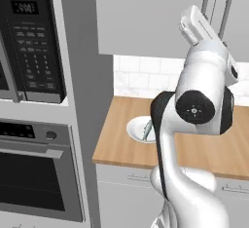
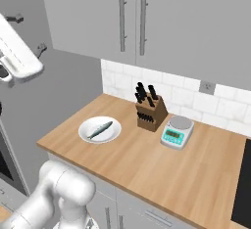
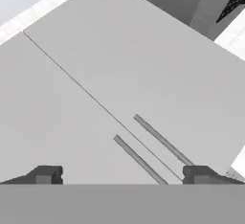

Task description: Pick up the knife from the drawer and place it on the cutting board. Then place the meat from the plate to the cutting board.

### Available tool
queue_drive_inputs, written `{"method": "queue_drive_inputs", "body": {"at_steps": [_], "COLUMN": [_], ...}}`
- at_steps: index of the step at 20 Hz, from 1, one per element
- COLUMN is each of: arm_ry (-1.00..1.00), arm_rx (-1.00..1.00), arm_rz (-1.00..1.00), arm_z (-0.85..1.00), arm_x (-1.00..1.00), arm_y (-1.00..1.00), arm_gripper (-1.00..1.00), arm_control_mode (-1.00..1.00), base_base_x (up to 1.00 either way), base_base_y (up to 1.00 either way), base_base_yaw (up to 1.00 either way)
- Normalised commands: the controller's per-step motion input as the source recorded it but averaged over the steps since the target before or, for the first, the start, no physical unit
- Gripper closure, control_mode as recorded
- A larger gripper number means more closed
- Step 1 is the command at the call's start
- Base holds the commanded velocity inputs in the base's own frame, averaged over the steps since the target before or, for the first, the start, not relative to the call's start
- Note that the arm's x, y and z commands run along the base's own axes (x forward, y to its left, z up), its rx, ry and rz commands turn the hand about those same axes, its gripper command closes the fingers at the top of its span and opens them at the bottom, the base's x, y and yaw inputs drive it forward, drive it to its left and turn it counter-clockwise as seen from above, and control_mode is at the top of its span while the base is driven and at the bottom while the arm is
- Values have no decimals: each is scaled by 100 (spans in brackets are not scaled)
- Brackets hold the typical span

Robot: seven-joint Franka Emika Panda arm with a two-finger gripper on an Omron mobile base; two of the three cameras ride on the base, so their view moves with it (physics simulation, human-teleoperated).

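Observation:
The white plate [image 2: 113, 132] lies on the wooden counter near its left end, with the slim grey-blue meat [image 2: 99, 129] lying across it. In the left base view my arm covers part of the plate [image 1: 133, 127] and the meat [image 1: 147, 131]. My gripper [image 3: 122, 176] is raised high above the counter, far from the plate, and faces the grey upper cabinet doors. It is open, with nothing between its fingertips [image 2: 41, 49]. The knife and the cutting board are out of view.
A wooden knife block [image 2: 150, 109] and a small kitchen scale [image 2: 176, 131] stand at the back of the counter [image 2: 147, 164]. Upper cabinets with bar handles [image 2: 121, 17] hang above. A microwave [image 1: 31, 42] and oven [image 1: 36, 168] fill the left wall. Closed grey drawer fronts [image 1: 131, 178] run under the counter.

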Motion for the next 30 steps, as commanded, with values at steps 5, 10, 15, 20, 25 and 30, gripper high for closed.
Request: {"method": "queue_drive_inputs", "body": {"at_steps": [5,10,15,20,25,30], "arm_ry": [99,75,58,24,14,6], "arm_rx": [8,0,0,-1,3,8], "arm_rz": [-3,3,14,31,39,27], "arm_z": [-63,-100,-100,-100,-100,-100], "arm_x": [39,21,52,99,70,43], "arm_y": [-16,5,26,9,12,26], "arm_gripper": [-100,-100,-100,-100,-100,-100], "arm_control_mode": [-100,-100,-100,-100,-100,-100], "base_base_x": [0,0,0,0,0,0], "base_base_y": [0,0,0,0,0,0], "base_base_yaw": [0,0,0,0,0,0]}}
